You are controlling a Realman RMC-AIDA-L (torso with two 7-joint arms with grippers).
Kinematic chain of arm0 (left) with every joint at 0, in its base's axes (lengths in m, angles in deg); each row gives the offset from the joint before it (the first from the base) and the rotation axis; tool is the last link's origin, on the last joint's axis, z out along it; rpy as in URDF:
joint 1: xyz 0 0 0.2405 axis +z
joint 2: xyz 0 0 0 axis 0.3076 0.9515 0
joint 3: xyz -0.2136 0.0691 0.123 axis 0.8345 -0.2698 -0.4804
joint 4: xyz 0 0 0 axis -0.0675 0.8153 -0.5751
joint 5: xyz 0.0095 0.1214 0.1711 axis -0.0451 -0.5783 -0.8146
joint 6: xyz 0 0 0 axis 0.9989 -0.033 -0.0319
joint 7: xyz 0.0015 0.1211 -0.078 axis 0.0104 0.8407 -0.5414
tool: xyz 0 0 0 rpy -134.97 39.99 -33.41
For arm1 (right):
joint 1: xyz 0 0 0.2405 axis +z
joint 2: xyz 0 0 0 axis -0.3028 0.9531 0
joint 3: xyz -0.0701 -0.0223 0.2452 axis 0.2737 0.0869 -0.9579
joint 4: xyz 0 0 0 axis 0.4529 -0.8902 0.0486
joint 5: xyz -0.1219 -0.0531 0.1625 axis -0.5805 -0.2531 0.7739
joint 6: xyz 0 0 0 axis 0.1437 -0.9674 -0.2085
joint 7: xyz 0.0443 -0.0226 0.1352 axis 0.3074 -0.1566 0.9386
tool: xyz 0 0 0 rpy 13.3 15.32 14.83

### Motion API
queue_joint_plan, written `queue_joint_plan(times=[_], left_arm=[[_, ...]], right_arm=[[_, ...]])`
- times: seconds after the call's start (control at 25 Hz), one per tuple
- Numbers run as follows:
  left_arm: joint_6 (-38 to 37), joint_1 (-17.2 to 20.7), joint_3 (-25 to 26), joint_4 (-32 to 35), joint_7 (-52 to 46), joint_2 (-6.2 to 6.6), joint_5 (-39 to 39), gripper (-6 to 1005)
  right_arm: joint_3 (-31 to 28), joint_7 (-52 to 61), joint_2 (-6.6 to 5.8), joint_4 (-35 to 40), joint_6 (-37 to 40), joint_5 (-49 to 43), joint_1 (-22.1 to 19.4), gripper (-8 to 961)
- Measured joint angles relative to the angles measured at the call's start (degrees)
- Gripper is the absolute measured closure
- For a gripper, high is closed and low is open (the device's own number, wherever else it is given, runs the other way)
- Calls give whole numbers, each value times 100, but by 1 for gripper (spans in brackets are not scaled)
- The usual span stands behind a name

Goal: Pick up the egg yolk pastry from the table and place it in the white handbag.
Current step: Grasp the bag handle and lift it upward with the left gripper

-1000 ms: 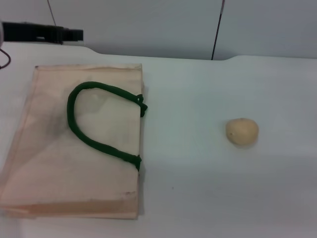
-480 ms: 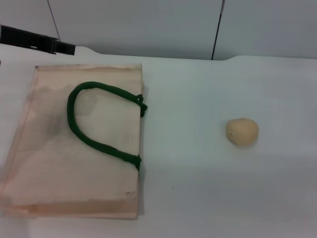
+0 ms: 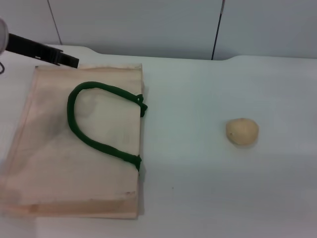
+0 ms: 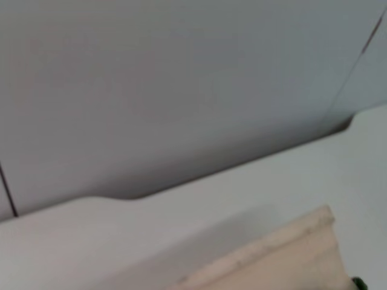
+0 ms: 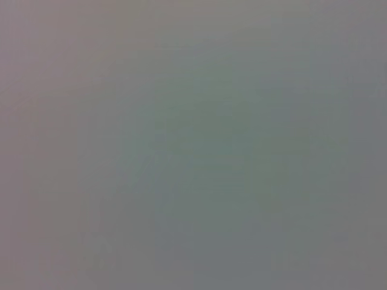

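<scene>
Our left end effector (image 3: 69, 61) shows in the upper left of the head frame as a dark bar reaching in over the far corner of the white handbag (image 3: 44, 163); we cannot tell from here how its fingers stand. Below it the handbag lies flat on the tabletop (image 3: 198, 188), filling the left side of the frame, with its green handle (image 3: 79, 131) looped across the top face and its mouth not visibly opened. Moving right across bare tabletop, the egg yolk pastry (image 3: 242, 131) sits alone at right of centre, well apart from the bag and untouched. Our right end effector appears in no view. We judge the task barely begun: nothing is grasped, and the pastry has yet to be picked up, carried over and put inside the bag.
</scene>
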Motion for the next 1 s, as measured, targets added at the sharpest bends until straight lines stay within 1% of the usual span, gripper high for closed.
queue_joint_plan(times=[0.2,0.28,0.4,0.44,0.52,0.64,0.72,0.84,1.0], left_arm=[[3,-171,-55,-284,178,-2,-353,608],[42,-238,-57,-309,262,-13,-575,609],[151,-389,-72,-478,394,11,-984,610],[166,-434,-77,-536,429,7,-1105,611],[151,-492,-90,-586,499,-38,-1319,612],[94,-508,-194,-591,598,-101,-1393,613],[24,-508,-334,-594,619,-122,-1422,614],[-82,-504,-490,-596,620,-132,-1448,616],[-314,-484,-515,-598,651,-149,-1474,618]], right_arm=[[0,0,0,5,-9,0,18,164],[0,0,0,4,-11,0,20,164],[0,-1,0,-1,-17,0,21,164],[0,-1,0,-1,-19,0,22,164],[6,-1,0,-6,-20,0,22,164],[52,36,0,-11,-20,0,22,164],[96,123,0,7,-20,1,22,164],[145,195,0,21,-21,6,16,164],[234,178,0,43,-27,8,14,163]])
